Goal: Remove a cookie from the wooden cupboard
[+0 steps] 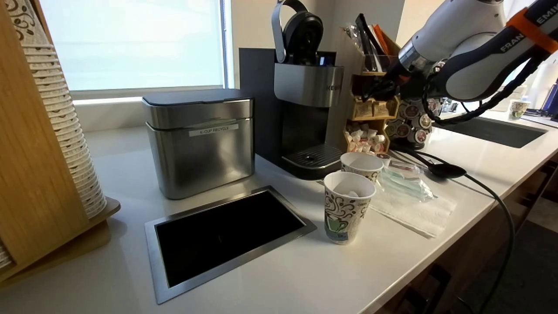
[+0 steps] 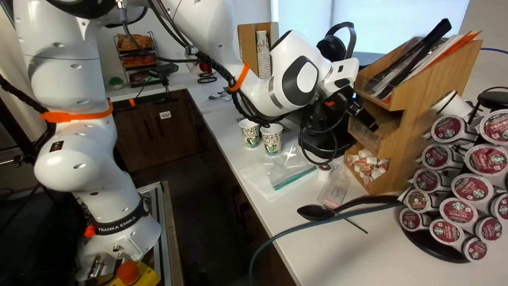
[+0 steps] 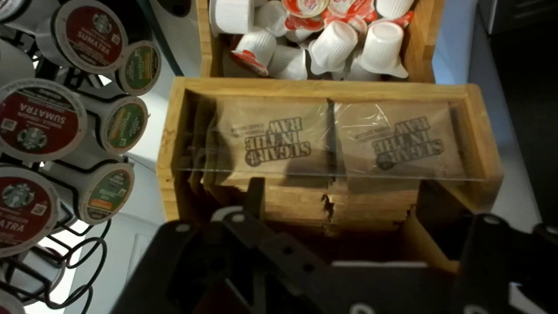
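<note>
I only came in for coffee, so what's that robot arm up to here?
The robot arm has its open gripper at the wooden cupboard, by the middle compartment, where sugar packets lie. It doesn't seem to hold anything, and whether it touches the sugar packets I can't tell. It may be about to take something out. Creamers sit in a compartment below.

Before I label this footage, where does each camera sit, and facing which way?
An exterior view: beside the brown wooden cup holder, facing along the white counter; white arm top right.
An exterior view: near the black wire pod rack, facing the arm, base included.
Wrist view: above the tan wooden cupboard, facing down; open black gripper at bottom.
Both exterior views share two white paper cups.
</note>
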Robot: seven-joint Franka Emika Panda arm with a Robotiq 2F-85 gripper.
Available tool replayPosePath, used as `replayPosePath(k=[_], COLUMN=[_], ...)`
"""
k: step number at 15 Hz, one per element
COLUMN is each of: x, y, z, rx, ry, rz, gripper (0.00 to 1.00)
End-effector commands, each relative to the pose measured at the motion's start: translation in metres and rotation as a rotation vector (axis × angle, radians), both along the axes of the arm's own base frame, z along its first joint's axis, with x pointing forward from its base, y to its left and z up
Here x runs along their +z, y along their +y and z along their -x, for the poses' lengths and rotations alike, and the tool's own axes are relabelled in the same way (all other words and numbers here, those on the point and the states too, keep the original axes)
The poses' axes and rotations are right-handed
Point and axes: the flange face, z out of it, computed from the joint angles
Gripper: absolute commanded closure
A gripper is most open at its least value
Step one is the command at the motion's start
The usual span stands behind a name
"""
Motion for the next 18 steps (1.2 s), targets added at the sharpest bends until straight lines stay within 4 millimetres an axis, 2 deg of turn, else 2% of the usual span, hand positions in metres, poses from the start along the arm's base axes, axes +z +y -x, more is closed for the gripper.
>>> replayPosePath(k=[1, 2, 4, 7, 9, 10, 11, 13, 16, 18], x=[-0.008, -0.008, -0.008, -0.011, -0.013, -0.014, -0.015, -0.018, -0.019, -0.016], y=[0.005, 0.007, 0.010, 0.013, 0.013, 0.013, 0.013, 0.014, 0.014, 0.013], z=[-0.009, -0.011, -0.012, -0.013, -0.016, -0.017, -0.018, -0.018, -0.017, -0.016], rx=[-0.023, -0.027, -0.032, -0.037, -0.041, -0.043, -0.045, -0.046, -0.049, -0.056], ry=[-0.001, -0.004, -0.007, -0.004, -0.007, -0.006, -0.003, 0.000, 0.000, -0.007], rz=[-0.013, -0.017, -0.023, -0.027, -0.028, -0.026, -0.025, -0.024, -0.030, -0.035], gripper=[0.20, 0.21, 0.36, 0.46, 0.40, 0.44, 0.61, 0.73, 0.98, 1.00])
